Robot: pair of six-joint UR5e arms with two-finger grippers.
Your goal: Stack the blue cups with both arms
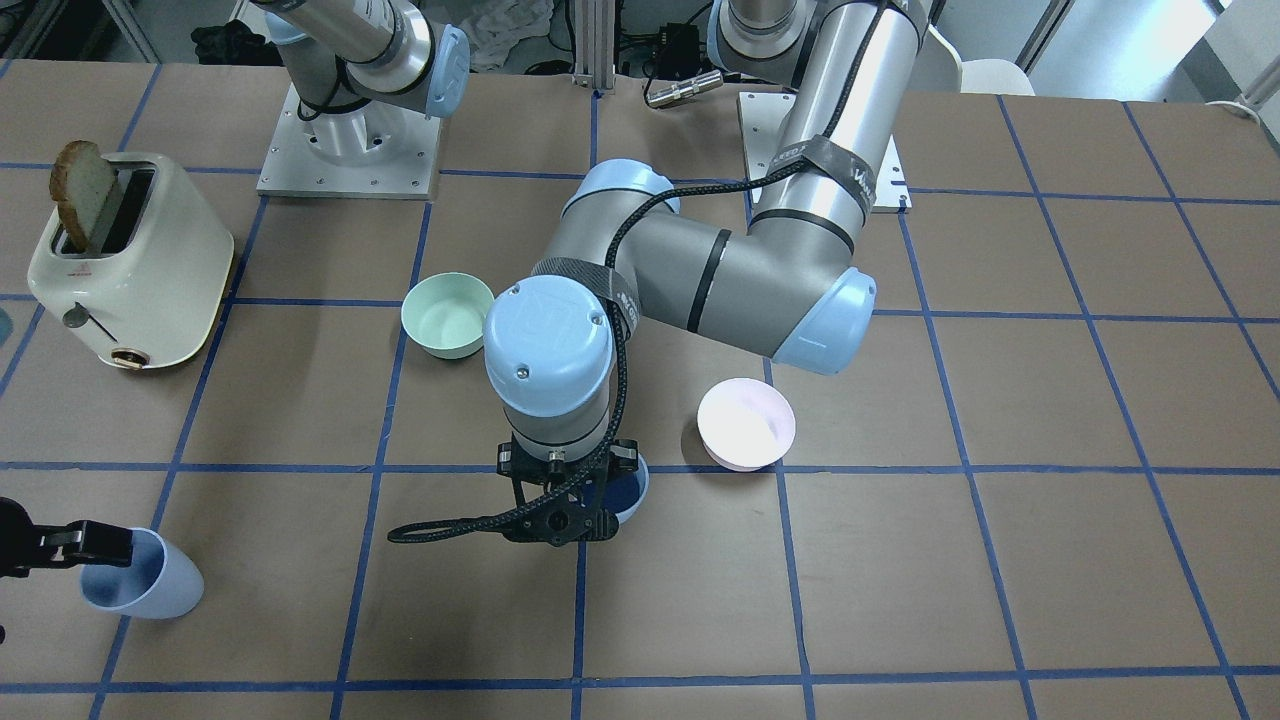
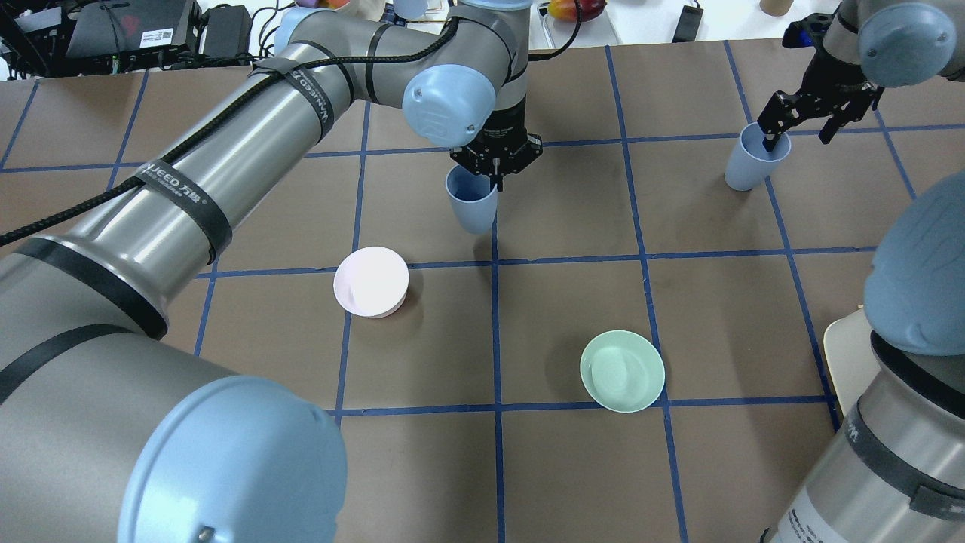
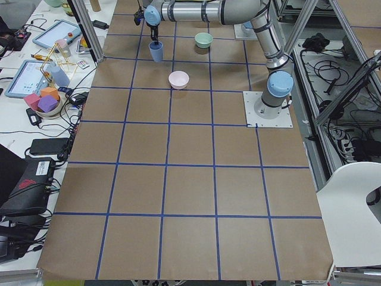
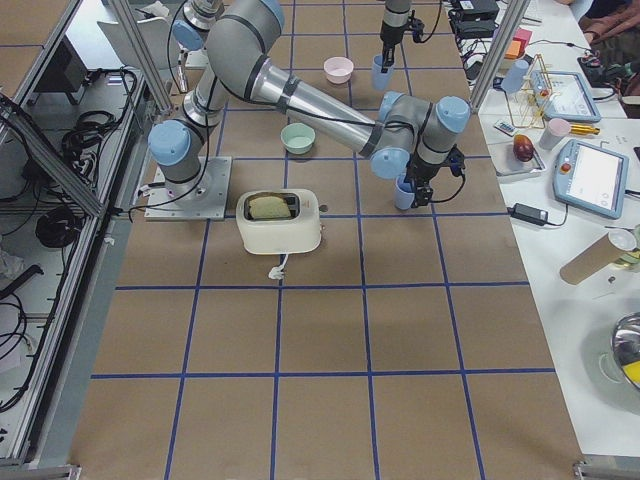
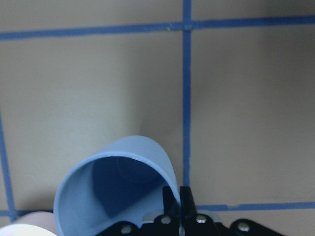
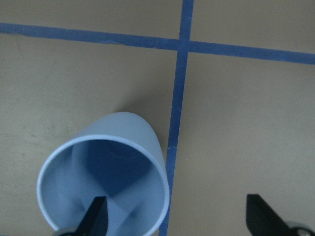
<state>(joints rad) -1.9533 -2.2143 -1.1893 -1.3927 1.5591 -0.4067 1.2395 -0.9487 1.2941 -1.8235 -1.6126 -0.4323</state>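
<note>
Left gripper (image 1: 560, 520) is hanging straight down over the middle of the table (image 1: 1000, 400) in the front-facing view. It is hiding most of the first blue cup (image 1: 630, 493), whose rim is peeking out near the one pale pink bowl (image 1: 745, 423). The one mint-green bowl (image 1: 447, 315) is sitting nearer the robot's base. At the view's left edge the right gripper (image 1: 98, 545) is reaching into the second blue cup (image 1: 145, 582). One cream toaster (image 1: 130, 270) is holding a single bread slice (image 1: 83, 195).

Overhead, two cups and two bowls are showing. Both cups are standing upright and well apart, each under its own gripper.

The left wrist view is showing two fingers (image 5: 183, 196) pressing together on the first blue cup's wall at the rim, one inside and one outside, clamping it. Whether its base is touching the table, I cannot tell.

The right wrist view is showing one finger (image 6: 97, 216) dipping inside the second blue cup. The other is standing far outside it, so the jaws are gaping wide and gripping nothing. This cup is sitting just beside a blue tape line (image 6: 177, 113).
</note>
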